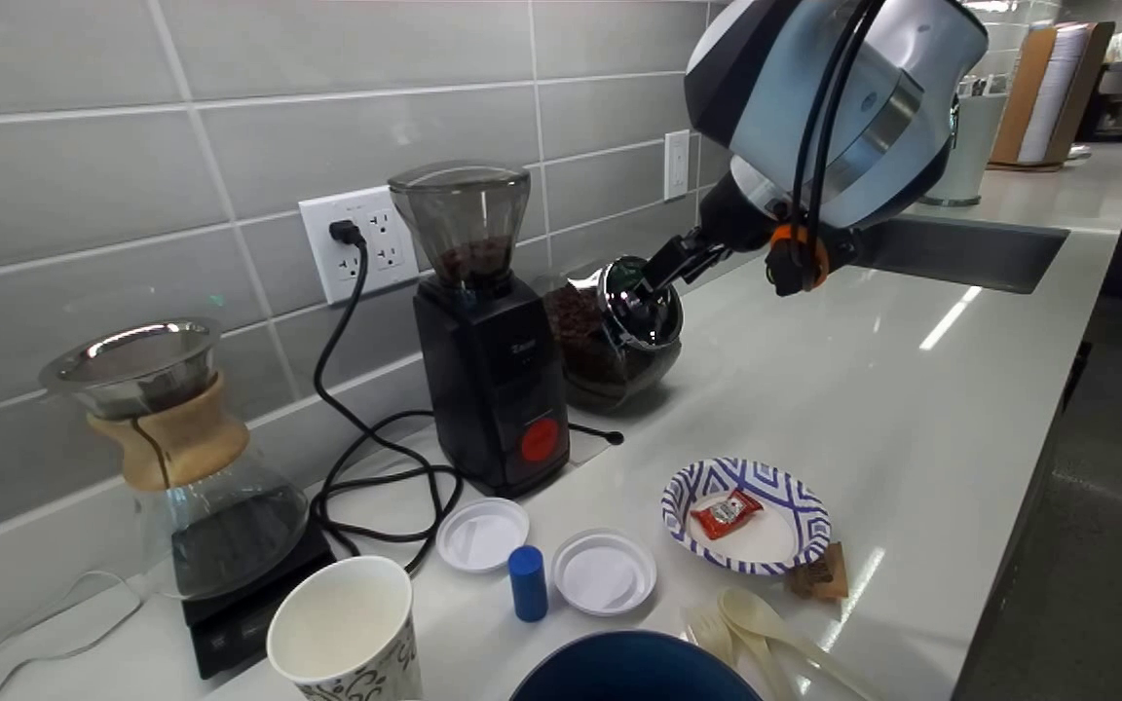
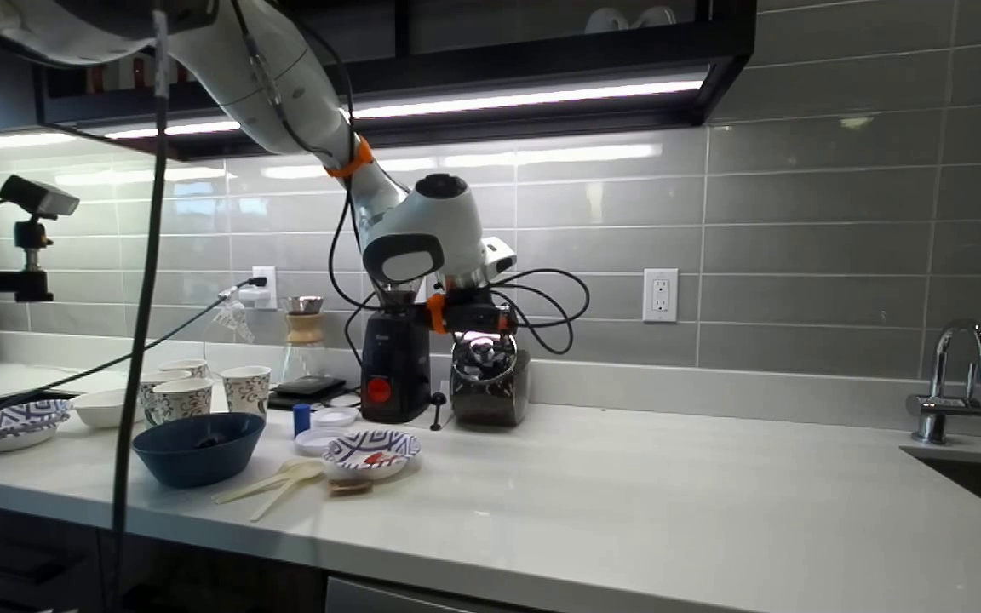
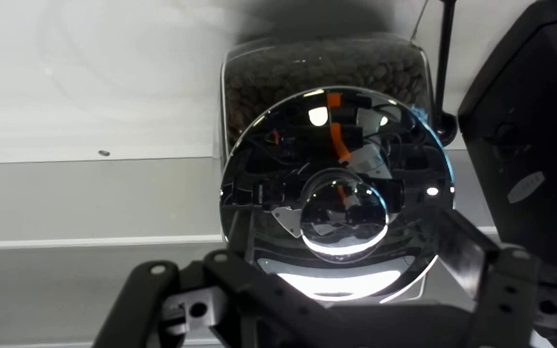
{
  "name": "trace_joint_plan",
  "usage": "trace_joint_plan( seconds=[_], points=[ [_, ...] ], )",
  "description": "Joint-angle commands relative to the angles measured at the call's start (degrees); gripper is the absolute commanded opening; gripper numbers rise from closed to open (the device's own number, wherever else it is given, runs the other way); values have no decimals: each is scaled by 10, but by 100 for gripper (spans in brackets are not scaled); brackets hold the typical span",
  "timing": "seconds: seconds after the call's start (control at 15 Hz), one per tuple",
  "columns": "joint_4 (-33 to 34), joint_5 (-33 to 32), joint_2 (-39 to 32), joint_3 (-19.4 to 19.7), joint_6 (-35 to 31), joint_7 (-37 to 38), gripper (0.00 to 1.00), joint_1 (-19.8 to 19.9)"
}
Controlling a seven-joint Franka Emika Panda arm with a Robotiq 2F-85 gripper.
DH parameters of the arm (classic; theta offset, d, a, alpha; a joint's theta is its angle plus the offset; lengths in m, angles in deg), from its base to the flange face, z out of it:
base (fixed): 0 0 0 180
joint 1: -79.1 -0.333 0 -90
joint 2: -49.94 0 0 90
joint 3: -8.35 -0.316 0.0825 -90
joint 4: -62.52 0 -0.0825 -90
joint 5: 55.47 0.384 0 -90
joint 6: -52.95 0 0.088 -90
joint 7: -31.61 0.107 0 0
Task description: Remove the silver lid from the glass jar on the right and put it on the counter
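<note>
Though partly behind fingers [image 3: 469, 256], silver lid [image 3: 337, 193] on jar [image 3: 307, 67].

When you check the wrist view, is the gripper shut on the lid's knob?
No, the gripper stands open: its fingers are apart, with a gap on each side of the knob of the silver lid.

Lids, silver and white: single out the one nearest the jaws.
The silver lid on the glass jar: in the wrist view, its knob shows between the open jaws. One white lid and another white lid lie on the counter, farther off.
</note>
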Motion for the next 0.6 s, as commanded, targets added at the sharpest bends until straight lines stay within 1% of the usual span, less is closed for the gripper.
trace_joint_plan(
  seconds=[0.0, 0.07, 0.13, 0.2, 0.27, 0.33, 0.4, 0.53],
  points=[
    [16, 2, -15, -1, -6, -2, 80, 0],
    [17, 4, -16, -3, -8, -3, 78, 0],
    [17, 2, -17, -2, -7, -1, 72, 0],
    [17, 2, -18, -1, -7, 0, 70, -1],
    [17, 2, -19, -1, -6, 1, 67, -1],
    [17, 1, -20, 0, -6, 2, 71, -1],
    [18, 1, -22, -1, -6, 2, 71, -1],
    [19, 1, -23, -1, -7, 1, 64, -1]
  ],
)
